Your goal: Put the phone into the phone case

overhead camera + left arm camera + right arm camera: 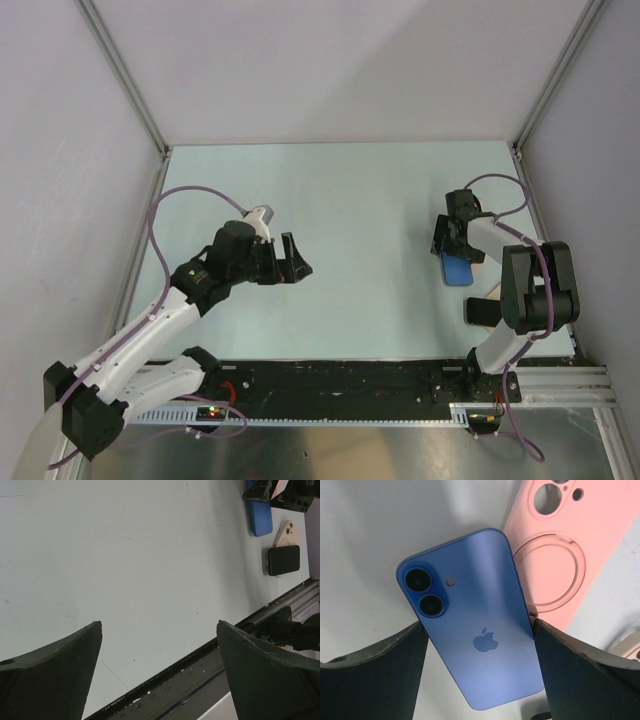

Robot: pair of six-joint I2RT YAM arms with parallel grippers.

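Two phones lie on the table (360, 200), and two cases lie with them. One blue phone (475, 630) rests back up, showing two camera lenses and one logo. It lies flat on the table and is not in any case.

Both fingers of the right gripper (480, 625) stand spread, one at each long edge of the blue phone. Whether they press those edges yet I cannot tell.

One pink phone case (555, 555) lies just beside the blue phone, on the side of its camera-end corner, and shows one moulded ring (547, 572). The two meet at that corner, touching or slightly overlapped; I cannot tell which.

One black-screened phone (283, 560) lies screen up, nearer the arm bases than the blue phone. One cream case (288, 531) sits under the black-screened phone, with the black-screened phone lying across it.

One left gripper (297, 257) hangs well apart from the blue phone, across the table on the left. Its two fingers are spread wide, with only bare table between them.
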